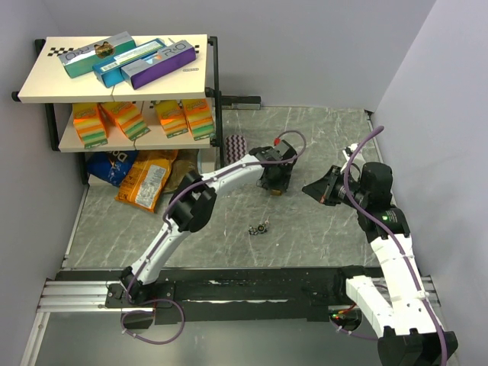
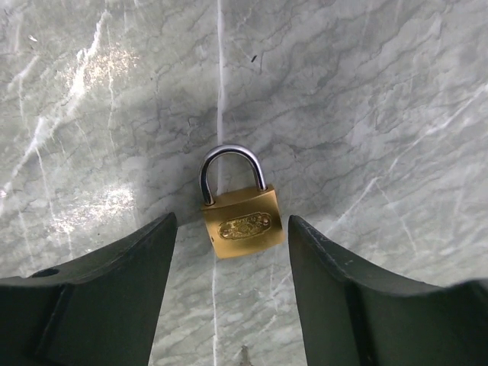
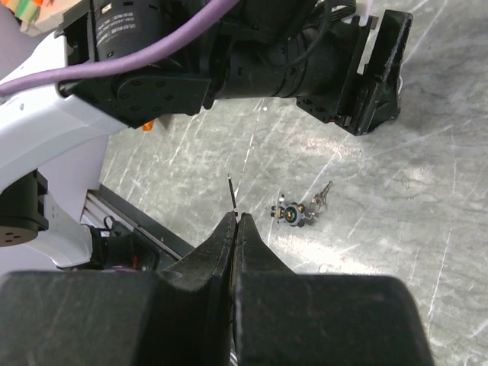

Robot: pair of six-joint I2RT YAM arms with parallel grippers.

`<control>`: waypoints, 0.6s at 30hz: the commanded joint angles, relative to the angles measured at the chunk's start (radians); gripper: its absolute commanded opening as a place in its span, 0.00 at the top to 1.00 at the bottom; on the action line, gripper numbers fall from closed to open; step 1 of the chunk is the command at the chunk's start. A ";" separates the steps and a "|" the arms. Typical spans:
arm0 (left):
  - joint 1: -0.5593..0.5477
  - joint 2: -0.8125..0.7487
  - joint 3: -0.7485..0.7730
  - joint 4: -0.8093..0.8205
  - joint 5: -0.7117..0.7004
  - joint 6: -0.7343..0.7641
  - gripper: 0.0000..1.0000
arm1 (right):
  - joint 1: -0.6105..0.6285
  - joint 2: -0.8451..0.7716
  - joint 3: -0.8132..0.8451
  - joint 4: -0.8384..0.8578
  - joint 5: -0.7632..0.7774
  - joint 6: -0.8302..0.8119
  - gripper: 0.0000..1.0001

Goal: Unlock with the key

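A brass padlock (image 2: pixel 242 221) with a silver shackle lies flat on the marble table, shackle pointing away. My left gripper (image 2: pixel 231 229) is open just above it, one dark finger on each side of the lock body, not touching it. In the top view the left gripper (image 1: pixel 273 181) is at mid-table and mostly hides the padlock (image 1: pixel 278 191). My right gripper (image 3: pixel 236 219) is shut on a thin dark key (image 3: pixel 231 192), seen edge-on, whose blade sticks out past the fingertips. It hovers to the right of the left gripper (image 1: pixel 317 187). A small key bunch (image 3: pixel 299 211) lies loose on the table (image 1: pixel 261 227).
A two-level shelf (image 1: pixel 114 80) with boxes and stacked packs stands at the back left, with snack bags (image 1: pixel 143 181) on the table beneath it. A striped object (image 1: pixel 235 143) lies behind the left arm. Walls close the left and right sides.
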 commanded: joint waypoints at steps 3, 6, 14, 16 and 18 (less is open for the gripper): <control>-0.038 0.113 -0.052 -0.073 -0.098 0.095 0.36 | -0.006 -0.011 -0.007 0.039 -0.012 0.014 1.00; -0.047 0.131 -0.084 -0.058 -0.125 0.129 0.51 | -0.006 -0.011 -0.009 0.039 -0.012 0.016 1.00; -0.030 0.078 -0.131 -0.014 -0.078 0.089 0.99 | -0.006 -0.002 -0.012 0.001 0.028 -0.044 1.00; -0.009 -0.007 -0.153 0.012 -0.020 0.008 0.99 | -0.006 0.004 -0.029 0.001 0.026 -0.059 1.00; 0.037 -0.120 -0.186 0.083 0.086 -0.064 0.99 | -0.004 0.013 -0.044 0.010 0.026 -0.068 1.00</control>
